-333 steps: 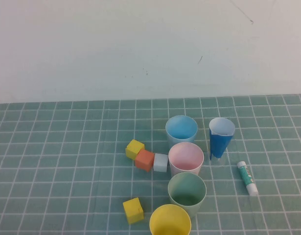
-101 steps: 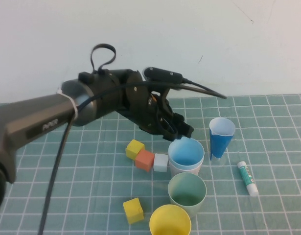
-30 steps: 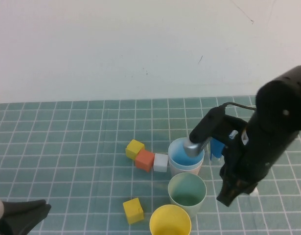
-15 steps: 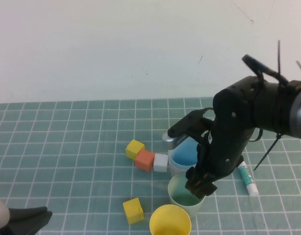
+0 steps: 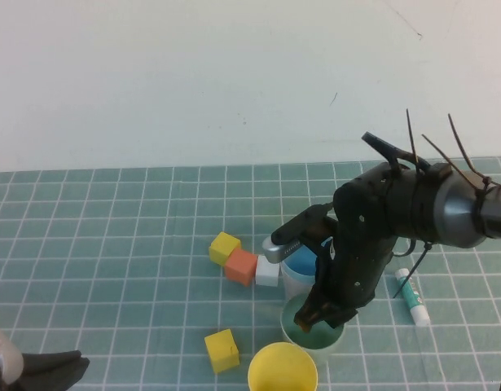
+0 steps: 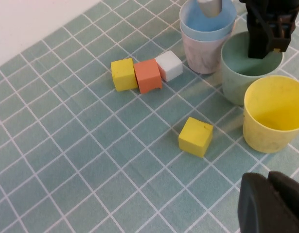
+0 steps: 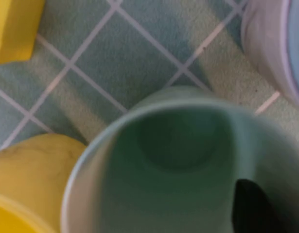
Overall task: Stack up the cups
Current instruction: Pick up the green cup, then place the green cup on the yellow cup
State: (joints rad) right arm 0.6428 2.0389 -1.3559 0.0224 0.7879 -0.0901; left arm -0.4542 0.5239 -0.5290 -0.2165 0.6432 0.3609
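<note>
The light blue cup [image 5: 302,262] sits nested in the pale pink cup [image 5: 297,283]. In front of them stand the sage green cup [image 5: 314,336] and the yellow cup [image 5: 283,371]. My right gripper [image 5: 314,316] is open at the green cup's far rim, with one finger [image 7: 250,206] inside the cup [image 7: 168,160]. It also shows in the left wrist view [image 6: 267,46] over the green cup [image 6: 241,73]. My left gripper [image 6: 274,204] is shut and empty, high above the table at the front left [image 5: 50,368].
A yellow block [image 5: 224,247], an orange block [image 5: 241,266] and a white block [image 5: 267,272] lie in a row left of the cups. Another yellow block [image 5: 221,350] lies in front. A glue stick [image 5: 413,296] lies to the right. My right arm hides the dark-blue cup.
The light blue cup went into the pink cup and my left arm drew back to the front left. My right arm came in and lowered its gripper onto the green cup's rim.
</note>
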